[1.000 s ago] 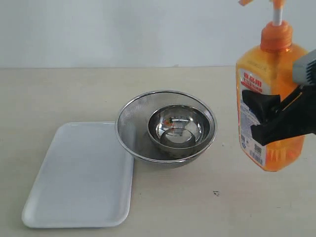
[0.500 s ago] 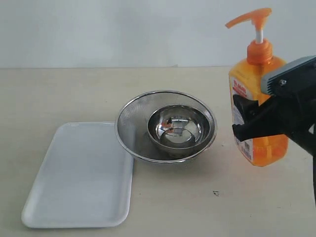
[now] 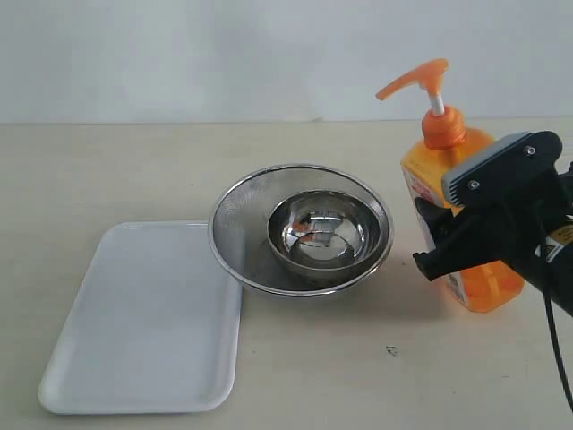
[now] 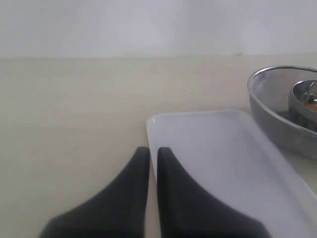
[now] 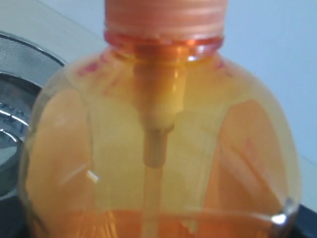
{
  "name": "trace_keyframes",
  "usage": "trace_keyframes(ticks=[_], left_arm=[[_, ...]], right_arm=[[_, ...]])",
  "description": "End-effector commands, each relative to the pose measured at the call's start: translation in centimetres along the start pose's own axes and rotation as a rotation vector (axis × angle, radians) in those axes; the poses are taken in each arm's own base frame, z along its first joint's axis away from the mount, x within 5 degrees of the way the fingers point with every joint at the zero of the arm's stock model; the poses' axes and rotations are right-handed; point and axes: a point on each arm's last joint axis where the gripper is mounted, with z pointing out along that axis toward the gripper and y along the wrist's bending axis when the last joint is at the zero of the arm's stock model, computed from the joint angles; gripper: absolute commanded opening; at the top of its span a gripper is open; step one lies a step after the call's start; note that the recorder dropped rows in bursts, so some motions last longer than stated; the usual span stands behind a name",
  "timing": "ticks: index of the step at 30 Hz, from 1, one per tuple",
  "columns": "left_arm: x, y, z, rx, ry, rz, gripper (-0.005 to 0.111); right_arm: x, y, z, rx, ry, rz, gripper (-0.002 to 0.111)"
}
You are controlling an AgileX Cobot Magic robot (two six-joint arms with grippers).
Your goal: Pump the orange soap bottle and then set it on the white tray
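Orange soap bottle [image 3: 428, 168] stands at right of frame, long axis near upright with a slight lean, pump head [image 3: 416, 79] raised with its spout pointing left. Right gripper [image 3: 421, 235] is clamped across the bottle's mid-body from the right. Can't tell whether the base rests on the table [image 3: 107, 170]. White tray [image 3: 143, 313] lies lower left, well apart from the bottle, with the bowls between them. Left gripper [image 4: 153, 151] hangs short of the tray, fingers nearly together, holding nothing; it's the nearer arm to the tray, but the right one has the bottle. Count: one bottle, one tray, and two bowls, a small steel bowl [image 3: 322, 235] nested in a mesh bowl [image 3: 242, 242].
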Motion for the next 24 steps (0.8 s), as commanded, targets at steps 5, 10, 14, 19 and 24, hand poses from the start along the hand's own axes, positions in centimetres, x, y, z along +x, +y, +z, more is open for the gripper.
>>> trace_keyframes(ticks=[5,10,14,19,24], left_arm=[[0.04,-0.04,0.00,0.008,-0.004,0.008,0.005],[0.04,-0.04,0.00,0.008,-0.004,0.008,0.005],[0.04,-0.04,0.00,0.008,-0.004,0.008,0.005],[0.04,-0.04,0.00,0.008,-0.004,0.008,0.005],[0.04,-0.04,0.00,0.008,-0.004,0.008,0.005]], right_arm=[[-1.46,-0.65,0.10,0.062,-0.118,-0.071,0.000],[-1.43,-0.54,0.22,0.047,-0.101,-0.073,0.000],[-1.44,-0.38,0.23,0.030,-0.102,-0.086,0.000],[-1.29,-0.22,0.36,0.021,-0.102,-0.096,0.000],[-0.95,0.09,0.64,0.011,-0.099,-0.106,0.000]])
